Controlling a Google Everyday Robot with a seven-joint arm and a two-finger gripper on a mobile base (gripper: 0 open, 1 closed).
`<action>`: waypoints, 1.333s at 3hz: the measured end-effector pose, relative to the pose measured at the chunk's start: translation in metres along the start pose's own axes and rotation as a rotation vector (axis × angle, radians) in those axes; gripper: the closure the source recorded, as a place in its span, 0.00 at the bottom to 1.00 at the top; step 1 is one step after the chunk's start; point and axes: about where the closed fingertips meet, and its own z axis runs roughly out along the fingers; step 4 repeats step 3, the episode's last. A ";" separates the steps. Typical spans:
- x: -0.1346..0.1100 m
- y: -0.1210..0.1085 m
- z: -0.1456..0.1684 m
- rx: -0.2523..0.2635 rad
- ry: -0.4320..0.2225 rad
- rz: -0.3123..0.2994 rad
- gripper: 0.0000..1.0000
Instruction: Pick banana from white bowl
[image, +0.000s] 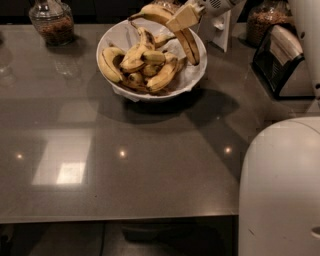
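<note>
The banana (191, 46) is in my grip. It arches over the far-right side of the white bowl (111, 44), its dark stem tip pointing left above the far rim and its other end hanging down toward the bowl's right rim. I cannot tell whether that low end touches the rim or the pile. The gripper (182, 18) sits at the crest of the arch, close to the far edge of the grey table (150, 175). Its 2 jaws pinch the banana across its width, and 1 cream pad lies flat on the skin. Under it the other bananas (145, 67) lie heaped in the bowl, which stands near the middle of the far edge. My worry is the long hanging end: it works as a lever, so a quick rise or swing could turn the fruit between the pads or slide it out, and it looks ripe enough for the skin to give. That end could also catch the rim and tip the bowl, or hook a neighbour out of the heap. A white card (220, 31) stands just to the right of the bowl, and 1 glass jar (267, 22) sits toward the far-right corner, so a careless sweep that way could strike either.
</note>
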 end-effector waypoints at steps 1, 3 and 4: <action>0.009 0.012 -0.019 -0.043 0.004 0.033 1.00; 0.034 0.067 -0.072 -0.122 -0.129 0.063 1.00; 0.034 0.067 -0.072 -0.122 -0.129 0.063 1.00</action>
